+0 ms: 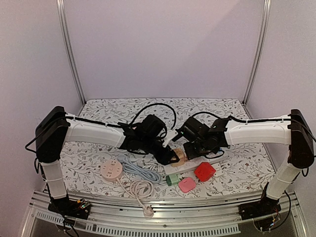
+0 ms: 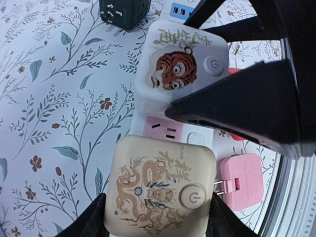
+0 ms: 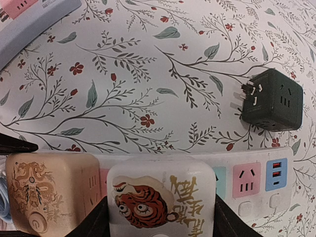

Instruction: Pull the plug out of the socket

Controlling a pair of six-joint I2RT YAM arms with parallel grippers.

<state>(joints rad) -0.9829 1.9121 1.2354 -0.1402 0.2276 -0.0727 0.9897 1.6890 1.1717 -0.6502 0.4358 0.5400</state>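
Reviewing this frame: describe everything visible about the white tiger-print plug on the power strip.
The tiger plug is a white, glossy-looking plastic block with rounded corners. Its top face carries an orange-brown tiger head, gold characters and a round power button. It sits upright, plugged into the white power strip, with one pink socket between it and the cream dragon plug. The right gripper is closed on it, with a finger against each of two opposite sides.

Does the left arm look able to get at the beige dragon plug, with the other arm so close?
Probably yes. The left gripper has a finger against each side of the dragon plug. The right gripper straddles the neighbouring tiger plug, close but not across it.
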